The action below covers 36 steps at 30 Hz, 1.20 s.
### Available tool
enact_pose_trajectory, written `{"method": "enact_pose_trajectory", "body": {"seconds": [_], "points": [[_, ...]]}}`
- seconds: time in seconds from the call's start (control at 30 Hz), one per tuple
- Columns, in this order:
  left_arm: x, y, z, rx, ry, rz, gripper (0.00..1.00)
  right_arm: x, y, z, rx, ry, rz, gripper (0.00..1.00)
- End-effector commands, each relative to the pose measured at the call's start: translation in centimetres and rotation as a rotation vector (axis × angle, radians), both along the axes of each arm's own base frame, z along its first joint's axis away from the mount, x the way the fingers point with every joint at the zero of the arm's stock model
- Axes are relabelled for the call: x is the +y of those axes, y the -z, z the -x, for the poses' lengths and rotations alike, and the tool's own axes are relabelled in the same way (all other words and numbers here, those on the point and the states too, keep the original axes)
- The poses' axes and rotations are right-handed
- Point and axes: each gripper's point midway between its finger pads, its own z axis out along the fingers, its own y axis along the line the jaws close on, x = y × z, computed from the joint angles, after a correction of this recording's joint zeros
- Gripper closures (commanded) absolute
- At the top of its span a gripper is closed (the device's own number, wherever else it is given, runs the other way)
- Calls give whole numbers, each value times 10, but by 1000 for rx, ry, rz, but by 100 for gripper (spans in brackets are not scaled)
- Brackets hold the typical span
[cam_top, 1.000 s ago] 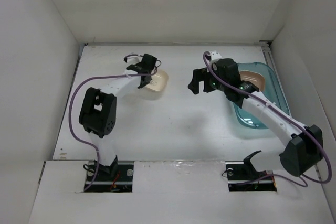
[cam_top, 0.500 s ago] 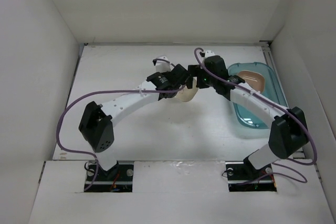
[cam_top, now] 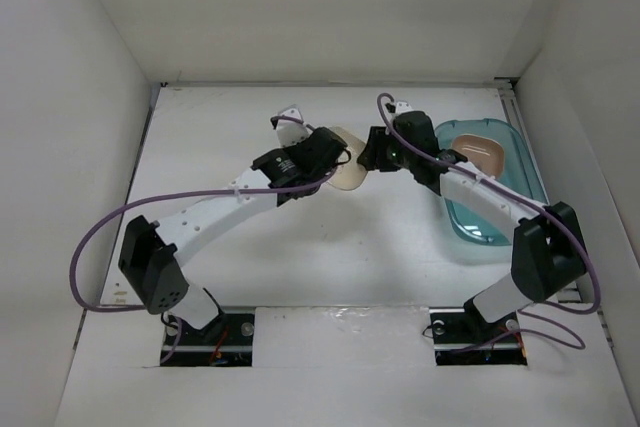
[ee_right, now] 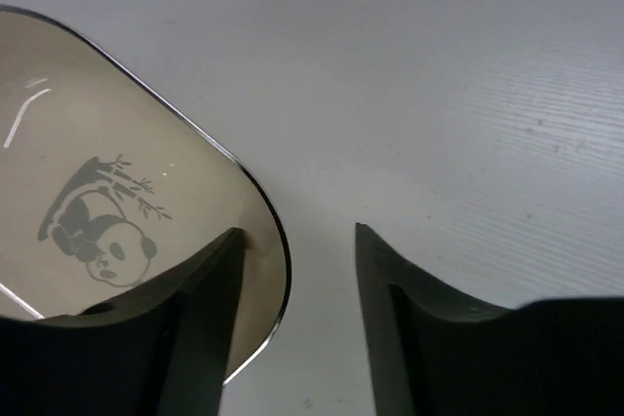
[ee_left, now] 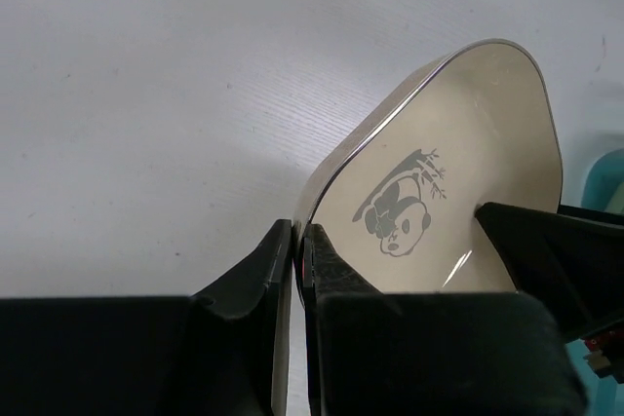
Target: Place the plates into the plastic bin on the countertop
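1. Above the middle of the table (cam_top: pixel 330 247), your left pincer (ee_left: pixel 292 270) is clamped on one rim of the cream plate (ee_left: pixel 458 163).
2. Your right pincer (ee_right: pixel 297 270) straddles the opposite rim, jaws apart; perhaps one finger touches it.
3. Handover step, I judge: close right, release left, then carry it to the plastic bin (cam_top: pixel 520 197), where one brown plate (cam_top: pixel 478 150) lies.

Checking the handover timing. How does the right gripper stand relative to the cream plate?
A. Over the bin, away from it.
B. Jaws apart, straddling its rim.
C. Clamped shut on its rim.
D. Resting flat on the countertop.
B: the right wrist view shows the right gripper with one finger each side of the rim of the cream plate, bare countertop visible in the gap; the left gripper pinches the plate.
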Motion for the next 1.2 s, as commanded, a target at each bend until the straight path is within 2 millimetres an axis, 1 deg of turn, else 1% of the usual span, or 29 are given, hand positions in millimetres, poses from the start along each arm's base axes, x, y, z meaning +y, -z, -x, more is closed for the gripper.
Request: {"method": "enact_pose_trajectory", "body": {"seconds": [0.0, 0.03, 0.07, 0.1, 0.17, 0.2, 0.23, 0.27, 0.3, 0.37, 0.4, 0.43, 0.5, 0.53, 0.57, 0.6, 0.63, 0.67, 0.7, 0.73, 0.77, 0.8, 0.83, 0.87, 0.9, 0.93, 1.07, 1.13, 1.17], "points": [[-1, -41, -9, -134, -48, 149, 100, 6, -10, -6, -46, -14, -69, 51], [-2, -43, -7, -133, -33, 153, 100, 9, -12, -6, -45, -17, -86, 84], [-2, -45, -8, -138, -28, 152, 100, 11, -12, -5, -42, -29, -93, 100], [-5, -39, -8, -123, -11, 138, 100, 8, -13, -7, -36, -13, -102, 100], [-12, -38, -9, -110, 15, 136, 79, 9, -23, -6, -60, -21, -119, 100], [-13, -36, -10, -102, 20, 120, 43, 5, -27, -8, -69, -11, -123, 100], [-15, -35, -9, -94, 30, 126, 17, 0, -38, -8, -91, -3, -133, 100], [-16, -33, -10, -86, 30, 117, 6, -6, -39, -9, -95, 9, -134, 100], [-18, -33, -9, -80, 37, 122, 3, -22, -44, -16, -114, 44, -131, 100], [-16, -35, -8, -79, 54, 97, 0, -46, -51, -20, -137, 69, -103, 100], [-15, -43, -5, -89, 66, 113, 0, -73, -51, -28, -143, 121, -80, 100], [-13, -46, -3, -90, 67, 113, 0, -88, -56, -34, -152, 146, -64, 100], [-5, -54, 3, -97, 87, 90, 0, -121, -56, -33, -130, 183, 6, 100], [-2, -55, 6, -94, 87, 87, 0, -154, -64, -40, -133, 263, 44, 100], [5, -52, 11, -72, 94, 55, 0, -173, -66, -39, -128, 310, 77, 100], [9, -52, 15, -63, 94, 46, 0, -192, -56, -34, -84, 358, 115, 100], [14, -55, 19, -60, 94, 42, 0, -225, -60, -32, -88, 452, 135, 100], [22, -54, 24, -49, 86, 18, 0, -240, -52, -26, -66, 496, 131, 100], [27, -51, 28, -38, 86, 6, 0, -254, -55, -20, -73, 558, 99, 100], [35, -56, 32, -52, 77, 8, 0, -267, -53, -15, -67, 603, 73, 100], [40, -53, 34, -52, 71, -2, 0, -292, -39, -4, -36, 687, 57, 100], [45, -52, 39, -46, 71, -8, 0, -301, -38, 1, -42, 732, 33, 100], [49, -58, 42, -61, 71, 7, 0, -312, -46, 6, -74, 815, -18, 100], [54, -52, 46, -49, 71, -6, 0, -333, -48, 13, -93, 911, -31, 100], [57, -51, 49, -49, 78, -15, 0, -340, -38, 21, -85, 960, -54, 100], [59, -51, 51, -51, 78, -13, 0, -345, -52, 21, -145, 1014, -114, 100], [67, -50, 57, -57, 83, -13, 0, -362, -54, 27, -180, 1139, -132, 100], [71, -41, 57, -40, 75, -31, 0, -367, -46, 26, -147, 1181, -146, 100], [72, -44, 58, -49, 74, -23, 0, -368, -37, 21, -119, 1183, -140, 100]]}}
